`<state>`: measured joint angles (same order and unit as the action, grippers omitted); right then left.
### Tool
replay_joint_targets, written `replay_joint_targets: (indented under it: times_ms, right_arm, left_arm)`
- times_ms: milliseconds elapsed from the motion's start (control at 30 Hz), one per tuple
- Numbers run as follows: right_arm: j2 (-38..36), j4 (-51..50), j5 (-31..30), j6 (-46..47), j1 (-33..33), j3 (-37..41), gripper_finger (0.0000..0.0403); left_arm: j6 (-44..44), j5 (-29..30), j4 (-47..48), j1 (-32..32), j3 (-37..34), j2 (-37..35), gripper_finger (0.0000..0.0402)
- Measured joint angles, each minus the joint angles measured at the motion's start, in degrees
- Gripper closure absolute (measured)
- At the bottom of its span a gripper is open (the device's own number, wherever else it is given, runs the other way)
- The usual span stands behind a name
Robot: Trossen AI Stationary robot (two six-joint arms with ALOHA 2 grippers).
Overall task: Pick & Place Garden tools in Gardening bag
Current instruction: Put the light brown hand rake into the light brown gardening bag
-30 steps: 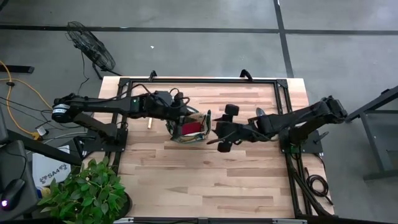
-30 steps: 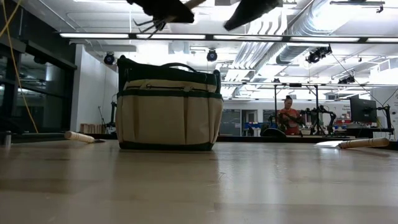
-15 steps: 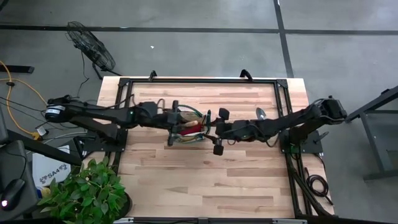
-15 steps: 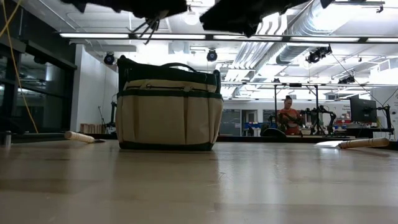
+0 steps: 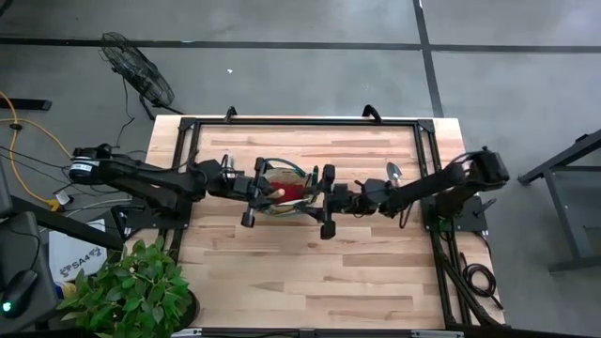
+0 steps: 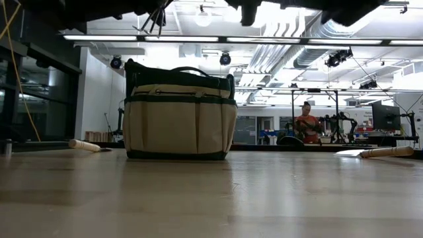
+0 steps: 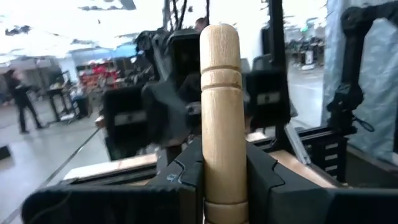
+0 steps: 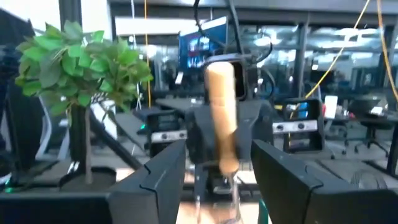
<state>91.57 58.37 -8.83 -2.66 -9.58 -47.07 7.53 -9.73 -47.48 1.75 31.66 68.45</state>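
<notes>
While your left gripper (image 7: 222, 180) clamps the rake's wooden handle (image 7: 220, 112) above the gardening bag (image 5: 285, 188), your right gripper (image 8: 217, 174) is open around the same handle; close it next, then release the left.

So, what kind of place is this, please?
Probably a robotics lab or workshop. The low view shows exposed ceiling ducts and strip lights, with other equipment rigs behind the wooden table. A person sits in the background.

Wooden table (image 5: 310, 272) with gardening bag (image 6: 178, 112), trowels (image 5: 394, 172)
</notes>
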Motion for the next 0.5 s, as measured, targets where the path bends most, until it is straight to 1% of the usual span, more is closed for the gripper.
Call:
replay_joint_targets:
  times_ms: [167, 233, 500]
  right_arm:
    - [4.84, 10.62, 0.43, -0.11, 0.7, -0.26, 0.0228]
    - [6.32, 13.29, 0.91, -0.14, 0.77, -0.42, 0.0228]
    - [11.44, 12.06, 3.27, -0.67, 1.02, -7.24, 0.0228]
  left_arm:
    - [-0.04, 0.39, -1.66, 0.18, -0.04, 2.31, 0.0346]
    - [-0.22, 0.39, -2.12, 0.15, -0.04, 3.07, 0.0346]
    - [-0.26, -0.03, -3.95, 0.16, -0.02, 4.79, 0.0346]
